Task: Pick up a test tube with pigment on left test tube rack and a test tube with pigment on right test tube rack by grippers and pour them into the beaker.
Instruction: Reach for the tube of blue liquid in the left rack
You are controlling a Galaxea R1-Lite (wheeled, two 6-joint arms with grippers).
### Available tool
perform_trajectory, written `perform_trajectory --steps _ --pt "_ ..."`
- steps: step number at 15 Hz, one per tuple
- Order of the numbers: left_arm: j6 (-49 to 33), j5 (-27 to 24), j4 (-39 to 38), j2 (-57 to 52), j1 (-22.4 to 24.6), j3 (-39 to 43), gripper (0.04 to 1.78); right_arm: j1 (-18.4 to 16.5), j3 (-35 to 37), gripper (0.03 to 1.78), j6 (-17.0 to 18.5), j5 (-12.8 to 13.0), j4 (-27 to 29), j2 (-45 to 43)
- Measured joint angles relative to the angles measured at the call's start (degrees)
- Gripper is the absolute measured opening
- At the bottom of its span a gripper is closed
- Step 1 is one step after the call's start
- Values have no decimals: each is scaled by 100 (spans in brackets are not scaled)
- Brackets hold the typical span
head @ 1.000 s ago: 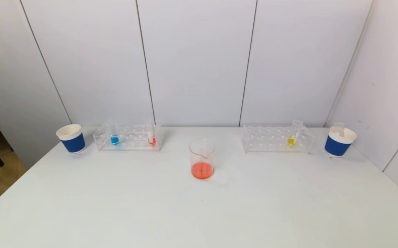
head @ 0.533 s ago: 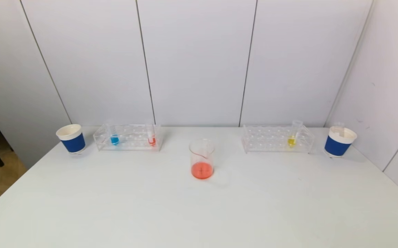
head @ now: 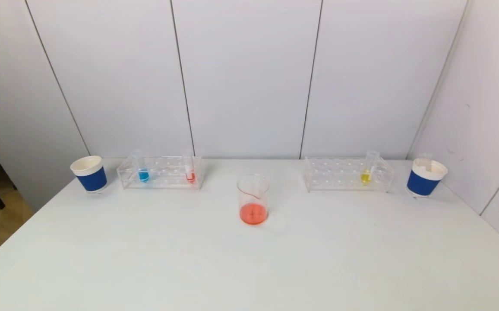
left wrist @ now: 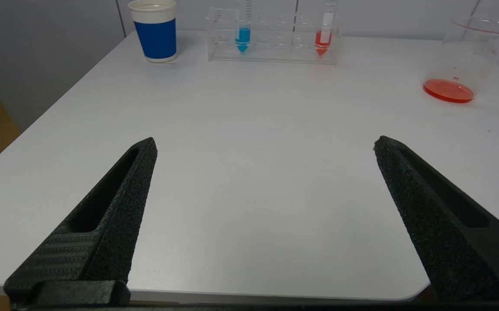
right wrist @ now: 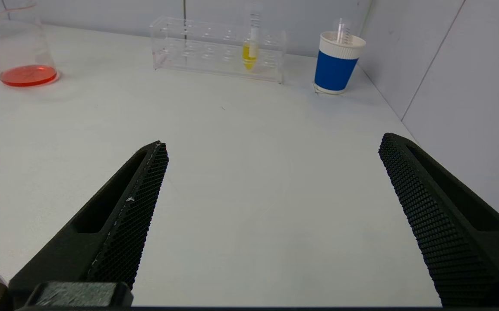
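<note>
white table (head: 146,259) carries all items along its far half; neither arm shows in head view.

left test tube rack (head: 161,172): clear plastic, at far left of table, close to the wall. holds two filled tubes, both upright: blue tube (head: 143,172) toward the rack's left end, red tube (head: 190,173) toward its right end. other slots look empty, tho clear plastic makes it hard to be sure.

right test tube rack (head: 348,174): clear, far right, same row. one yellow tube (head: 367,172) upright near its right end.

beaker (head: 253,199): centre of table, between the racks and nearer the robot than both. upright, shallow layer of red-orange liquid in the bottom.

left cup (head: 89,173): blue w/ white rim, just beside the left rack on its outer side. contents not visible.

right cup (head: 425,177): same type, just beside the right rack on its outer side, near the side wall. a clear empty tube (right wrist: 341,31) stands in it, sticking up above the rim.

left gripper (left wrist: 264,144): low over near edge of table on the left side, fingers spread wide apart, nothing between them, well apart from the left rack.

right gripper (right wrist: 273,144): low over near edge on the right side, fingers likewise wide apart, nothing held, well apart from the right rack.
</note>
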State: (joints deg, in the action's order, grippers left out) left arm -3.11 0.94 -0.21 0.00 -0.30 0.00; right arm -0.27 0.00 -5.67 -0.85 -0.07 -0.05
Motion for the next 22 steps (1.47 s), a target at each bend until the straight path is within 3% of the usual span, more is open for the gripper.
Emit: perform_trajectory --steps 22 --pt "-2 -1 -1 0 0 0 176 0 0 177 0 0 0 0"
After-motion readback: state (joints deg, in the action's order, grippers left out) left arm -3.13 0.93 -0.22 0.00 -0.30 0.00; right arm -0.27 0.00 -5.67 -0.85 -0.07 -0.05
